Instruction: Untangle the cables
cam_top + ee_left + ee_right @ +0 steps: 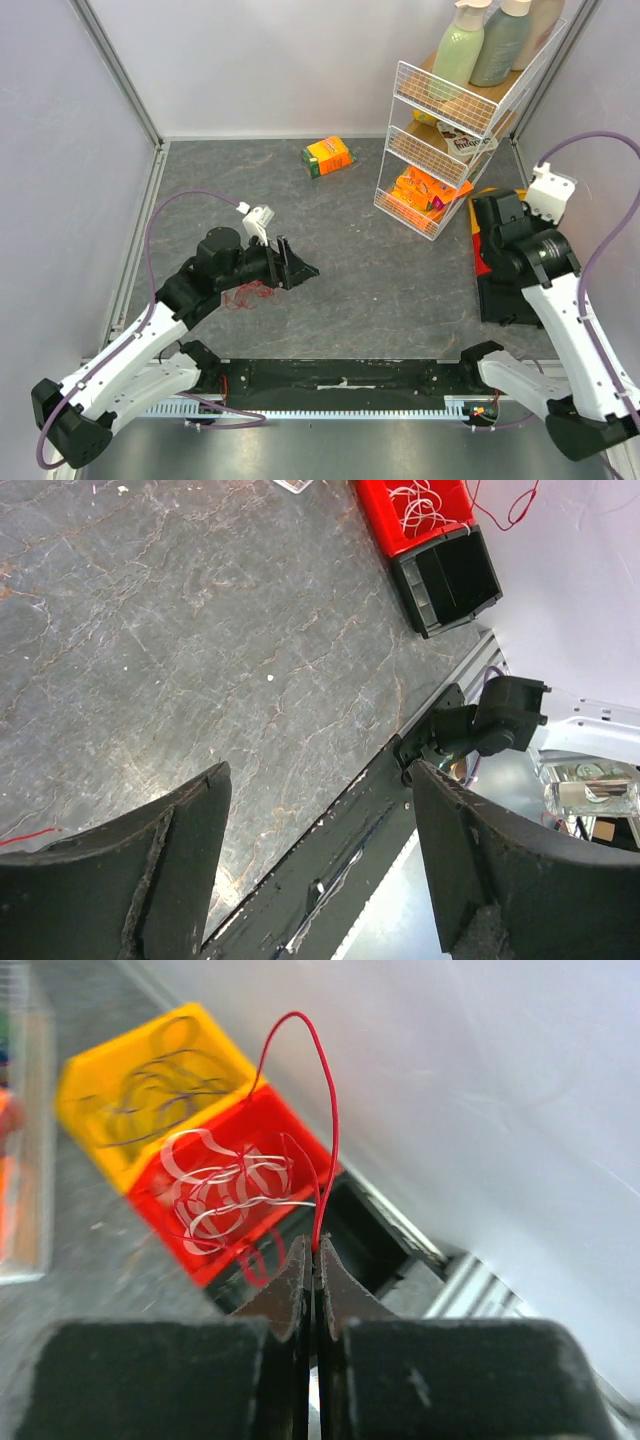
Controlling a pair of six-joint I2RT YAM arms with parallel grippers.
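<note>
Two claws, two very different pictures: the left claw (318, 780) stands wide open over bare counter (380, 300) with nothing between its fingers, while the right claw (312, 1260) is pinched tight on a red cable (325, 1090). That cable arches up out of the closed fingertips in a tall loop and drops back toward the red bin (185, 1240). Inside the bin lies a mess of white cables (225, 1195). Just behind it, the yellow bin (80, 1100) holds thin dark cables (160, 1090), and a black bin (375, 1225) sits on the near side, all three lined up along the right edge of the counter. Over on the left, a red tangle (250, 295) lies flat on the counter beneath the left arm, toward the near-left corner. At the far edge sit a small orange box (328, 156) and, toward the far-right corner, a wire rack (440, 150).
</note>
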